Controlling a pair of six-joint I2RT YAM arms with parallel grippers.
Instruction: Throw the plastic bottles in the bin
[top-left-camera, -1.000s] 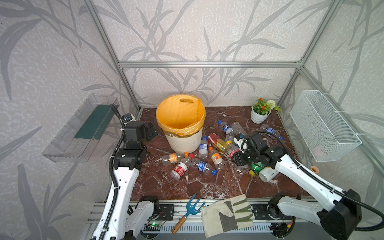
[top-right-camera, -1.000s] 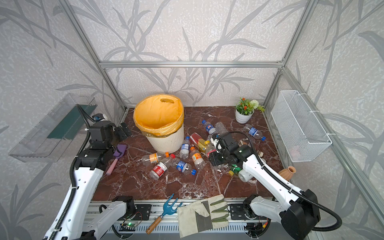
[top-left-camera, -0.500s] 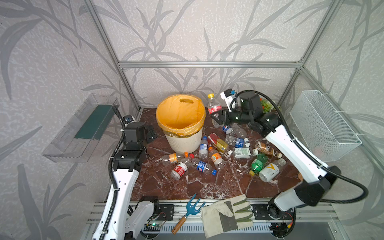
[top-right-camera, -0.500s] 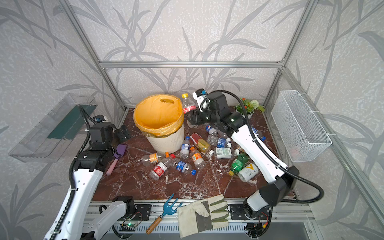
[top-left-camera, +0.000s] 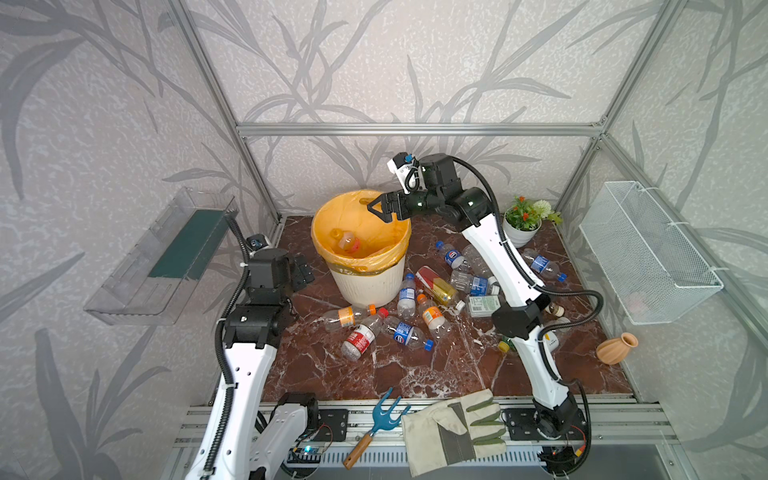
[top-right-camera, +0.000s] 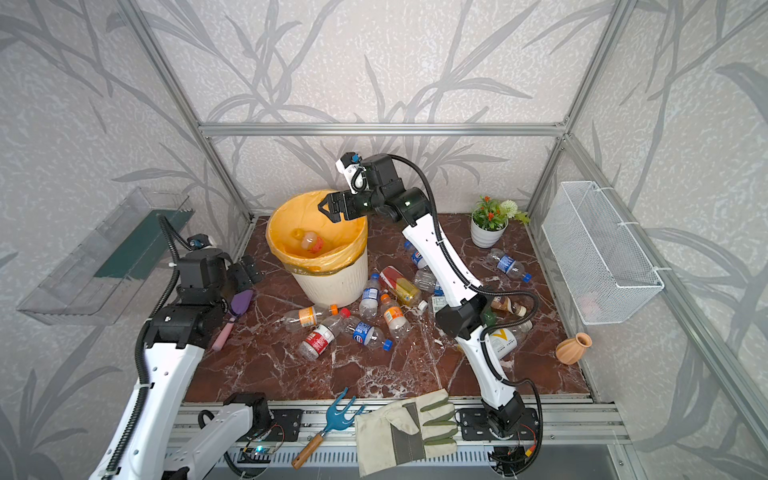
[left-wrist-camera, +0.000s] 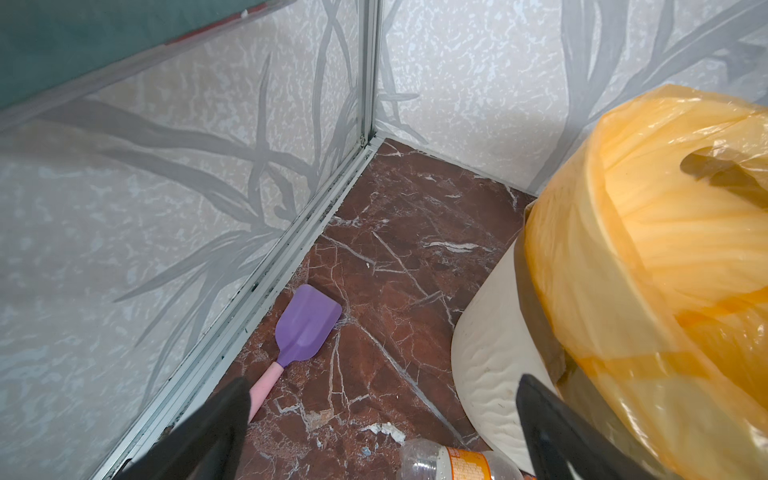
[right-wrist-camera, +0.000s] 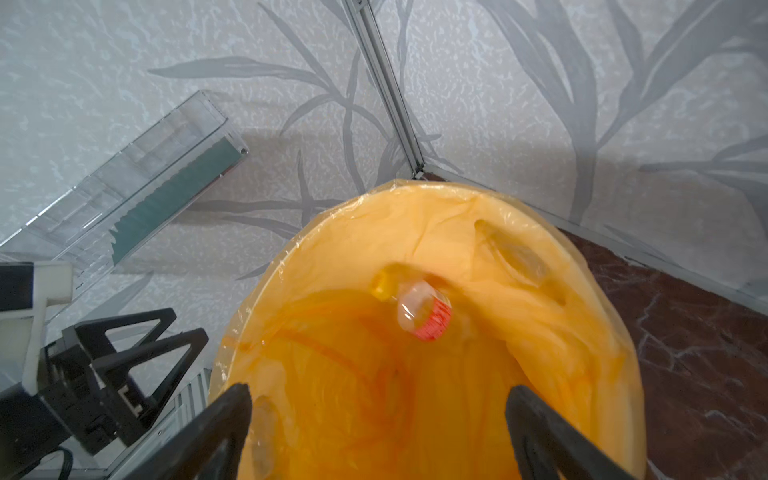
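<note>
— Jaws of the right gripper (right-wrist-camera: 378, 395)?
— Spread wide, empty, above the mouth of the bin (top-left-camera: 365, 286).
— And the left gripper (left-wrist-camera: 382, 386)?
— Spread wide too, holding nothing, held high to the left of the bin.
— The red-labelled bottle (right-wrist-camera: 424, 313)?
— Inside the orange liner, clear of both grippers.
— The other bottles (top-left-camera: 405, 332)?
— Scattered on the marble floor (top-left-camera: 436, 374) beside the bin.

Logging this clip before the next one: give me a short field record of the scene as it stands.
bin: orange-lined, one red-labelled bottle inside
right gripper: open, empty, over the bin's mouth
left gripper: open, empty, held high to the left of the bin
loose bottles: many, lying on the marble floor in front and right of the bin
other items: purple spatula, flower pot, wire basket, glove, hand rake, clay vase
</note>
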